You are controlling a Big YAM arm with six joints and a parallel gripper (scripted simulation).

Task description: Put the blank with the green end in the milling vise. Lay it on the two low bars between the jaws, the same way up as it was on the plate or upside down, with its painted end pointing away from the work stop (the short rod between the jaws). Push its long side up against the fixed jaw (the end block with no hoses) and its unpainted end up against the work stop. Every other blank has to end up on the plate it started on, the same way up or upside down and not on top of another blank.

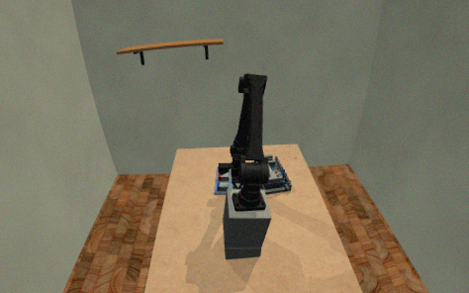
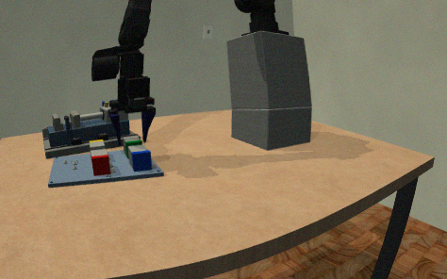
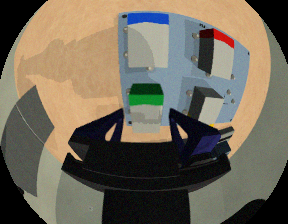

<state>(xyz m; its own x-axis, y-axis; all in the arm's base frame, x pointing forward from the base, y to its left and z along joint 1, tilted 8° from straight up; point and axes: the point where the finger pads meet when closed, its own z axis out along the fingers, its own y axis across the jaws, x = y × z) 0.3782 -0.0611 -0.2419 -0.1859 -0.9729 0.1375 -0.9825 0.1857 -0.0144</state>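
The blank with the green end [image 2: 134,142] [image 3: 146,99] lies on the blue plate [image 2: 72,178] [image 3: 176,67], its green end towards the blue-ended blank. My gripper [image 2: 132,141] [image 3: 147,110] is open and points down, one finger on each long side of this blank in the wrist view. The fingertips are near the height of its top; how far down they reach is unclear. Nothing is held. The milling vise [image 2: 72,134] stands behind the plate in the exterior view, partly hidden by the gripper. Which jaw is the fixed one, and the work stop, are hard to make out.
Also on the plate are the blue-ended blank [image 2: 140,160] [image 3: 148,45], the red-ended blank [image 2: 101,165] [image 3: 223,57] and the yellow-ended blank [image 2: 97,146] [image 3: 211,109]. Small pegs stand around them. The arm's grey pedestal [image 1: 247,233] [image 2: 270,90] stands on the table.
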